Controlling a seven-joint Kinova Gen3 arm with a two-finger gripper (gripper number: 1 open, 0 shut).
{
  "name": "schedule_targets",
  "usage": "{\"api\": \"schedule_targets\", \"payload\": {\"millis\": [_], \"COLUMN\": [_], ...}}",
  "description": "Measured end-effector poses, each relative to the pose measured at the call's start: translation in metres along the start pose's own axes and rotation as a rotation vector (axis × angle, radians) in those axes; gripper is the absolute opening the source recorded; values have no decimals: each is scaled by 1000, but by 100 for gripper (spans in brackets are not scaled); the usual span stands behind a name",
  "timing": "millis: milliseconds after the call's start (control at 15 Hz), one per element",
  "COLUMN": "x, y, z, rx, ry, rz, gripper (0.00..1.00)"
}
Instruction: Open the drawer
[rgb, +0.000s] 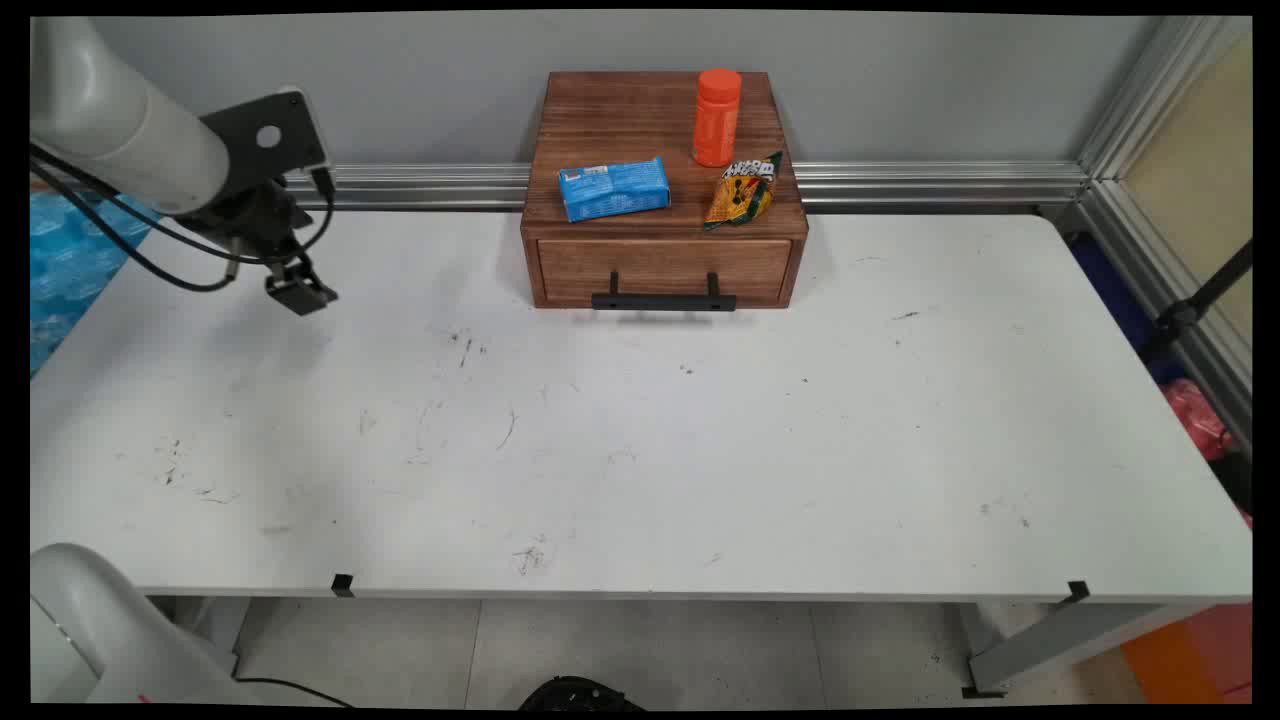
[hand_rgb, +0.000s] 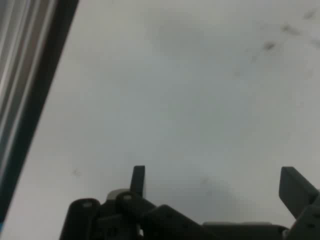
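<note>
My gripper (rgb: 298, 292) hangs above the bare white table (rgb: 640, 450) at the far left, well left of the wooden drawer box (rgb: 664, 190). In the hand view the gripper (hand_rgb: 215, 182) is open, its two fingertips wide apart with only tabletop between them. On top of the box lie a blue packet (rgb: 614, 188), an orange bottle (rgb: 717, 117) standing upright, and a yellow-green snack bag (rgb: 743, 189). The drawer is closed, with a black handle (rgb: 664, 298) on its front.
An aluminium rail (rgb: 930, 182) runs along the table's back edge, and it shows at the left edge of the hand view as the rail (hand_rgb: 20, 90). Blue plastic (rgb: 70, 260) lies beyond the table's left side.
</note>
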Motion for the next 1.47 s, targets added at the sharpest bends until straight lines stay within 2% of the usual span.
{"api": "schedule_targets", "payload": {"millis": [267,600,1067,1467], "x": [31,88,144,187], "y": [29,75,107,119], "z": [5,9,10,9], "rx": [-68,-153,-194,-195], "ry": [52,136,222,290], "rz": [-11,-10,-1,51], "gripper": [100,100,100,100]}}
